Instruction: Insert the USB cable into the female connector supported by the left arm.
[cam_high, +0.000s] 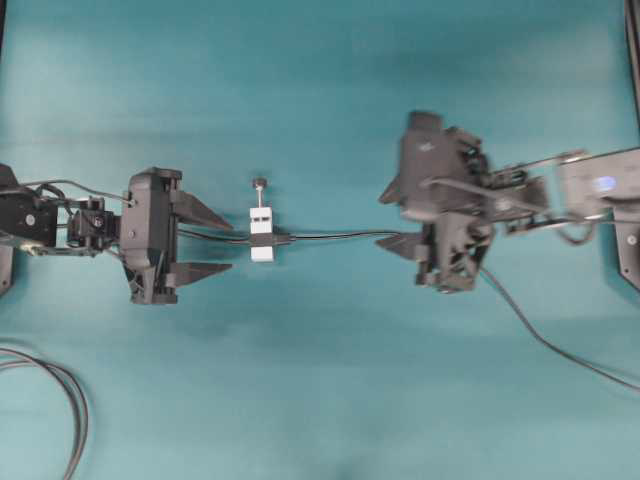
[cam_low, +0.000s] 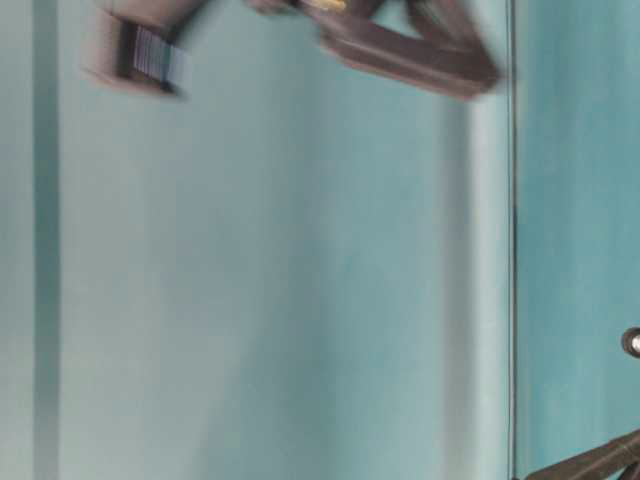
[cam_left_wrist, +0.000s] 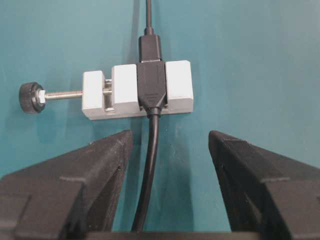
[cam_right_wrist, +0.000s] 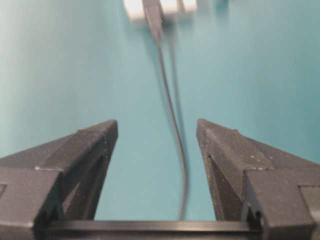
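The USB cable (cam_left_wrist: 149, 15) looks light and limp — best taken by its stiff plug, beyond both spread, empty jaws, already seated in the female connector (cam_left_wrist: 150, 87).

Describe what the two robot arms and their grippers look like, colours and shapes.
Both arms are black. The left gripper has a boxy wrist and two long wedge-shaped fingers tapering to points, with thin dark cables looping behind the wrist. The right gripper has matching matte, slightly textured black fingers; its arm is blurred overhead, with a grey-black link.
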